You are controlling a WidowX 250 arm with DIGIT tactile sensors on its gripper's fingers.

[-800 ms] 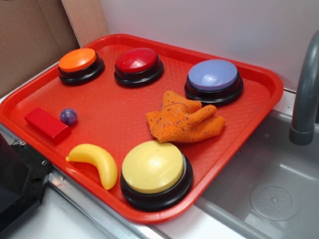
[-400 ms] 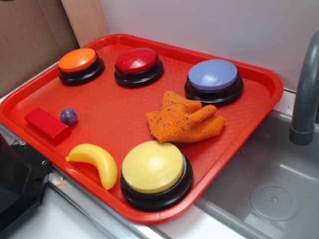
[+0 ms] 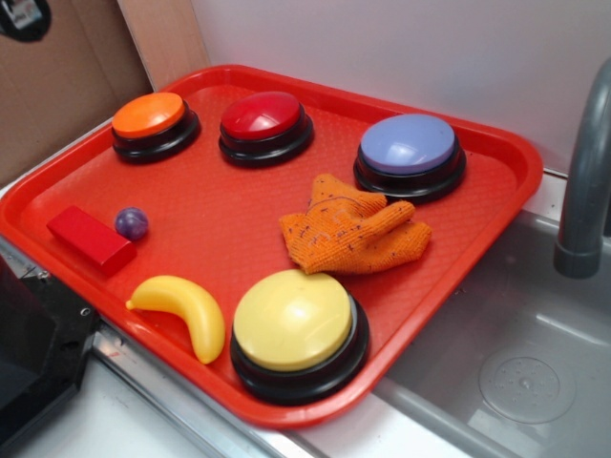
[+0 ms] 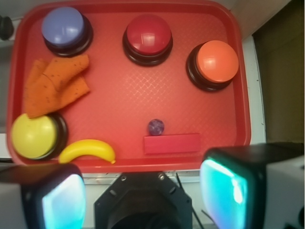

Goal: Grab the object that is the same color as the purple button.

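Note:
The object, a small glossy dark-purple ball [image 3: 132, 223], lies on the red tray [image 3: 225, 202] at its left side, right beside a red block [image 3: 91, 239]. The purple button [image 3: 409, 145] stands at the tray's far right corner. In the wrist view the ball [image 4: 156, 126] sits just above the red block [image 4: 172, 143], and the purple button [image 4: 63, 26] is at the top left. My gripper [image 4: 147, 195] hangs high over the tray's near edge, open, its two pads wide apart with nothing between them. A dark bit of the arm [image 3: 21, 17] shows at the exterior view's top left.
The tray also carries an orange button [image 3: 150, 116], a red button [image 3: 263, 116], a yellow button [image 3: 294, 324], a yellow banana [image 3: 186, 310] and a crumpled orange cloth [image 3: 353, 234]. A grey sink [image 3: 516, 363] with a faucet [image 3: 582, 191] lies to the right.
A dark part of the arm has come into the top left corner of the exterior view. Nothing on the tray has moved.

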